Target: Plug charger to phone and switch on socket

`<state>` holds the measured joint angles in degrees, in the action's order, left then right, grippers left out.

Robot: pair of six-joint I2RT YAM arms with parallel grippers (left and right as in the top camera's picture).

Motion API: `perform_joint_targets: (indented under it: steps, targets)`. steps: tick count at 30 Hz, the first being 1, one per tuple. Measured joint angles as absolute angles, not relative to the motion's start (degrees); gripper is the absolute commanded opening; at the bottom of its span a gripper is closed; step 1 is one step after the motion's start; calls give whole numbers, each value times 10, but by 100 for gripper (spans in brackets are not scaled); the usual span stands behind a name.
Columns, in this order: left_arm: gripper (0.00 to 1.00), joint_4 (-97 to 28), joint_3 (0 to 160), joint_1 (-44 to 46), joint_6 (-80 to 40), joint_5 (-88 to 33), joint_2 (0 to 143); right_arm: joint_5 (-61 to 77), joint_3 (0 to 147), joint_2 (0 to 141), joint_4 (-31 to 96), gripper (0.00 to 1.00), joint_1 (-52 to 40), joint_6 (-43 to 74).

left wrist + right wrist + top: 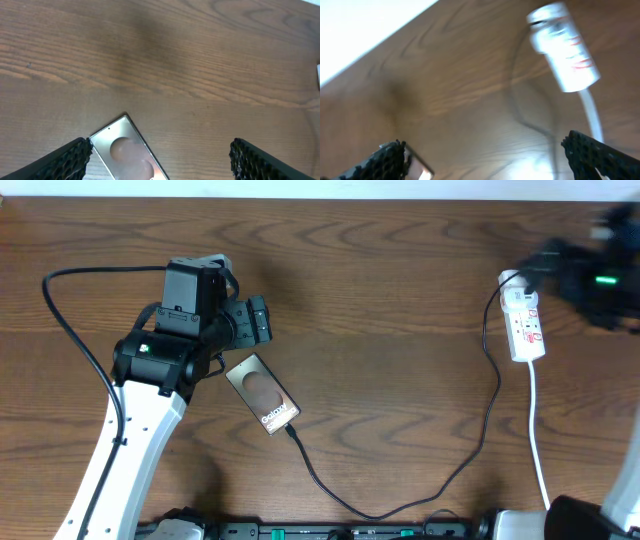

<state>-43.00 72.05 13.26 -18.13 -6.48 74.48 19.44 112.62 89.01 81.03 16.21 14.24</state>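
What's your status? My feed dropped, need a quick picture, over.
Left gripper open, by the phone. Right gripper open, blurred, near the power strip. Charger cable meets the phone at its lower end, looks plugged. Right gripper partly blocking the power strip in the overhead view.

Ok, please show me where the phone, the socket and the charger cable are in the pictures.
phone (263,393), overhead view, middle of its silver back.
socket (526,326), overhead view, middle of the white strip body.
charger cable (292,434), overhead view, its end at the phone's lower edge.
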Motion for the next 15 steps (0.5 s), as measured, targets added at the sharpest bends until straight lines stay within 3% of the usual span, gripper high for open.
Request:
perform_joint_targets:
  steps: [6, 15]
  targets:
    - [91, -430, 721, 133, -181, -64, 745, 266, 1135, 952, 839, 99, 327, 32]
    - [90, -431, 721, 133, -181, -64, 745, 388, 1133, 1163, 787, 99, 345, -152]
